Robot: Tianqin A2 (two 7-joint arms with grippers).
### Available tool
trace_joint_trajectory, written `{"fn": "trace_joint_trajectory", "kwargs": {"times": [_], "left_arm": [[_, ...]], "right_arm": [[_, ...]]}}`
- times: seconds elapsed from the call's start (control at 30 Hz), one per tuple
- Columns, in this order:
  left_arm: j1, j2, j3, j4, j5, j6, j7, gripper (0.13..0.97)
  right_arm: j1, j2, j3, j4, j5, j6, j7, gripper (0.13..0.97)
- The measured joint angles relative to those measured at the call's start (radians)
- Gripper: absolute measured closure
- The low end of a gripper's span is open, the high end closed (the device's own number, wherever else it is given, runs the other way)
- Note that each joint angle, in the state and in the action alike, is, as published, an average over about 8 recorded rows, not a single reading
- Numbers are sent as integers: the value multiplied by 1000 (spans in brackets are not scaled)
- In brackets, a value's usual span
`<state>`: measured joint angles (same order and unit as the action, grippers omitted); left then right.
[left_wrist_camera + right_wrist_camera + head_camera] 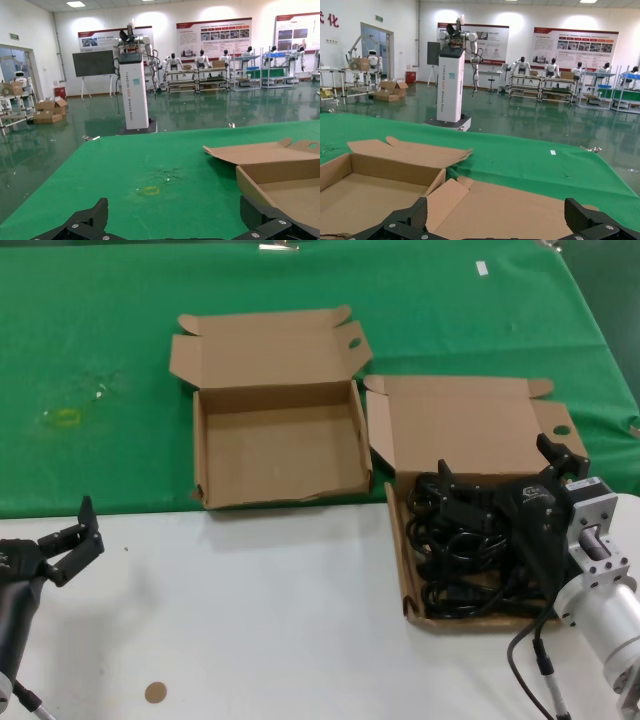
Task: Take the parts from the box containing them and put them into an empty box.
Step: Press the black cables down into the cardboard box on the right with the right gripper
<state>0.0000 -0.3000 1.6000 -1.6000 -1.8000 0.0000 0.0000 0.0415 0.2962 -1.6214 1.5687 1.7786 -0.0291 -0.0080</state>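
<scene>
The parts (465, 555), a tangle of black looped cords with plugs, fill the box containing them (470, 420), which lies at the right with its tall lid folded back. My right gripper (495, 462) hangs open just above the cords' far side, holding nothing. From the right wrist view, its fingertips (417, 214) spread wide in front of that lid (520, 210). An empty box (275, 440) sits left of it, lid open, with an oval hole in the flap. My left gripper (88, 535) rests open over the white table at the near left, away from both boxes.
A green cloth (100, 330) covers the far half of the table, and the boxes straddle its edge with the white surface (260, 620). On the cloth is a yellowish mark (65, 418). A brown round spot (154, 692) lies near the front. The empty box (280, 182) shows in the left wrist view.
</scene>
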Motion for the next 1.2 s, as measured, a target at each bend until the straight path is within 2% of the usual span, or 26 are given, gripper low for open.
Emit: {"fn": "trace_joint_trajectory", "kwargs": {"times": [0.2,0.53,0.77,0.9,1.17,1.2], "left_arm": [[0,0,0,0,0,0,0,188],[0,0,0,0,0,0,0,340],[0,0,0,0,0,0,0,513],[0,0,0,0,0,0,0,513],[0,0,0,0,0,0,0,729],[0,0,0,0,0,0,0,729]], "right_arm": [[0,-2,5,1,3,-4,1,129],[4,47,-16,23,24,25,18,129],[26,223,-133,66,133,80,46,129],[47,350,-202,92,177,61,71,129],[91,562,-231,108,161,-170,109,129],[98,583,-229,105,157,-209,106,129]]}}
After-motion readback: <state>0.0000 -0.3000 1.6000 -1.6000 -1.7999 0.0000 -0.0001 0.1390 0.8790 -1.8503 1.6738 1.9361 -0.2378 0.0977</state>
